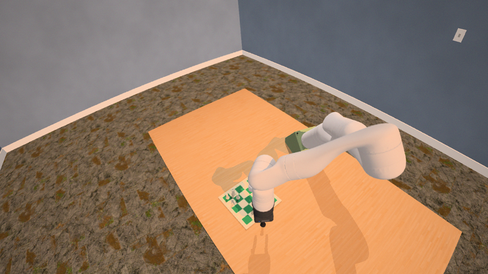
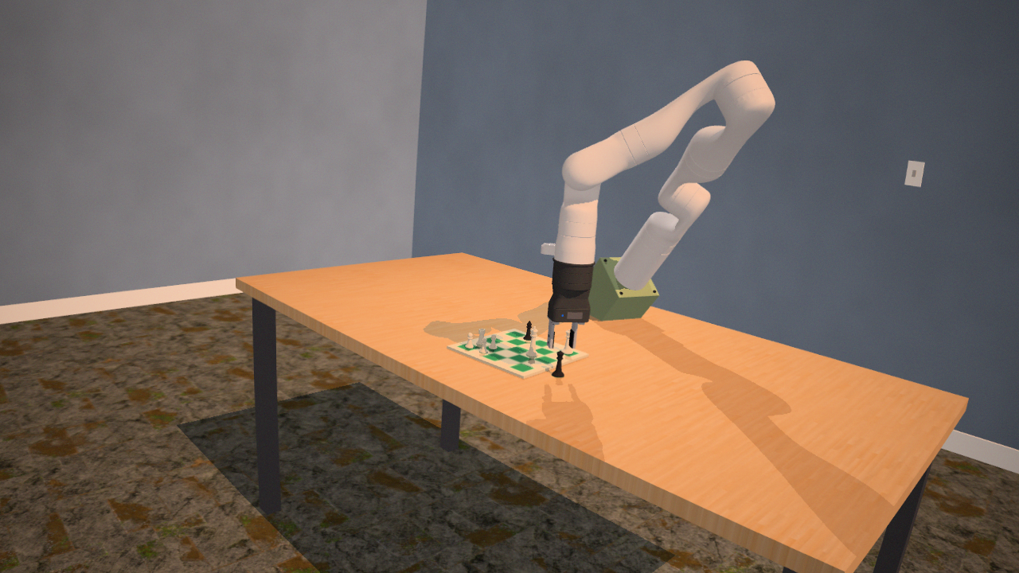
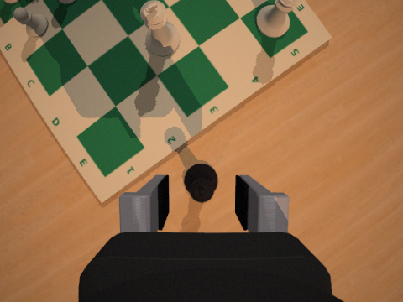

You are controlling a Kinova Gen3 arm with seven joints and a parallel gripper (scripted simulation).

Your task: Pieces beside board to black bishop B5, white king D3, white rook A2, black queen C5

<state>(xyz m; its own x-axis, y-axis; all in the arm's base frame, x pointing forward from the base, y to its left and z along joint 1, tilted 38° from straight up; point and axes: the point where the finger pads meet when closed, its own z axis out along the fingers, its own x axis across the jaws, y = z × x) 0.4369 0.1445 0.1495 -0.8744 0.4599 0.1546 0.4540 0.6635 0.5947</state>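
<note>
The green and cream chessboard lies on the wooden table and also shows in the exterior view (image 2: 516, 350). A black piece with a round top (image 3: 201, 181) stands upright on the table just off the board's edge, near the digit 2. I cannot tell whether it is the bishop or the queen. My gripper (image 3: 201, 194) is open and points straight down, with one finger on each side of this piece. In the exterior view the fingertips (image 2: 561, 341) hang just above the piece (image 2: 558, 364). A second black piece (image 2: 528, 329) stands at the board's far side.
A tall white piece (image 3: 159, 28) stands mid-board. Another white piece (image 3: 278, 13) stands on the corner square by E and 5. The green arm base (image 2: 623, 295) sits behind the board.
</note>
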